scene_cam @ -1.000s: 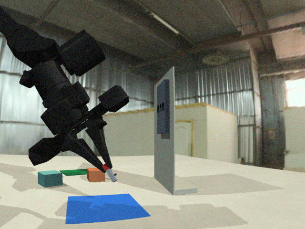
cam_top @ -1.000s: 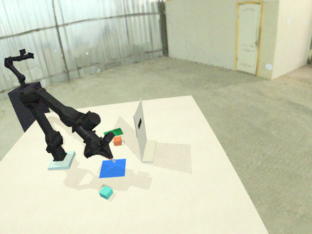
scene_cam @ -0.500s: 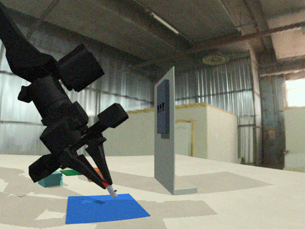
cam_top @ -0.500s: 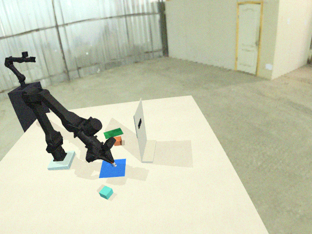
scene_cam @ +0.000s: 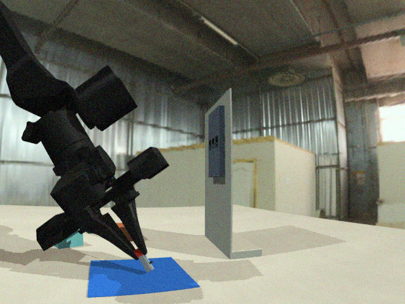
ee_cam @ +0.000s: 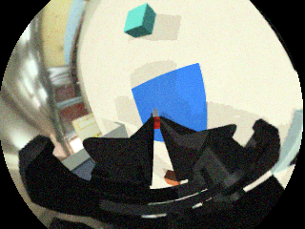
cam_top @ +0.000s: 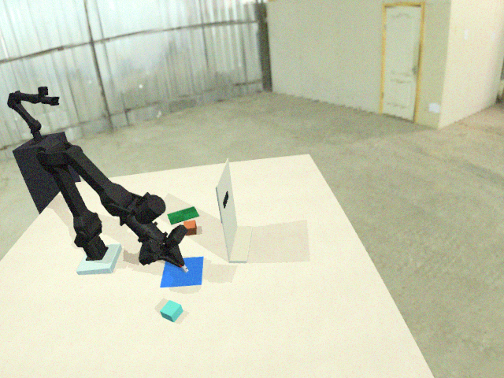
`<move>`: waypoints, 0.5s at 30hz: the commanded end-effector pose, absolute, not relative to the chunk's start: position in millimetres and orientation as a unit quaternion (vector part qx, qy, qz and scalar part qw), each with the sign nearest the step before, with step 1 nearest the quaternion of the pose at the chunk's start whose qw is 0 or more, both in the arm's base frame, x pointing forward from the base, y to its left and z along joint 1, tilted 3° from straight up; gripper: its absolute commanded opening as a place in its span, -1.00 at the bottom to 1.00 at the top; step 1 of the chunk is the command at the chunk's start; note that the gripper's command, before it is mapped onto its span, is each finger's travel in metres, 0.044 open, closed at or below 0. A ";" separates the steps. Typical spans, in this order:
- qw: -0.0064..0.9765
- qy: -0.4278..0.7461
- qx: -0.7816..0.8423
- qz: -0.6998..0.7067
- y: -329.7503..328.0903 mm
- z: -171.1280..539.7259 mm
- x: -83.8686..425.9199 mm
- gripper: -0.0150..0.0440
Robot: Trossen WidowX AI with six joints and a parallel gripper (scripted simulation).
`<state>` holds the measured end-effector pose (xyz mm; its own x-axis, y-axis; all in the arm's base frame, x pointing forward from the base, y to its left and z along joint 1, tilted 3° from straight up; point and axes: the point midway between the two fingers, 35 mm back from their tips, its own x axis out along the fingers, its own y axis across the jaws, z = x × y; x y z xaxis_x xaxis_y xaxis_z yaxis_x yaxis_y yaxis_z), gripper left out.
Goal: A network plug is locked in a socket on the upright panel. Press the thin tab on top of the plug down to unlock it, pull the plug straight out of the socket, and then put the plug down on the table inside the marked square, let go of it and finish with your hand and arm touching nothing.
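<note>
The plug, light grey with a red part (cam_top: pixel 185 268) (scene_cam: pixel 147 263) (ee_cam: pixel 156 114), is tilted, its grey end pointing down. My gripper (cam_top: pixel 182 264) (scene_cam: pixel 141 253) (ee_cam: pixel 155 120) is shut on its red end. The plug's lower end is over the blue square (cam_top: pixel 172 281) (scene_cam: pixel 102 289) (ee_cam: pixel 183 91), very low; whether it touches the surface I cannot tell. The upright panel (cam_top: pixel 231 227) (scene_cam: pixel 217 209) stands apart from the plug, with the blue socket block (scene_cam: pixel 214 163) on its face. The socket openings show dark, with no plug in them.
A teal cube (cam_top: pixel 171 311) (ee_cam: pixel 140 20) lies near the square. An orange block (cam_top: pixel 190 227) (scene_cam: pixel 123 230) (ee_cam: pixel 171 177) and a green rectangle (cam_top: pixel 183 214) lie on its other side. Another teal block (scene_cam: pixel 75 240) is partly hidden behind my arm.
</note>
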<state>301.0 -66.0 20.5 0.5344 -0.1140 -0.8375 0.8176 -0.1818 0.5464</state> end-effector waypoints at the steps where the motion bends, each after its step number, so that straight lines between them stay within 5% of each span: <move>1: 0.580 0.270 0.654 -0.404 -65.9 17.5 299.2 -0.49; 15: 0.580 0.270 0.654 -0.404 -64.9 14.8 302.2 -0.49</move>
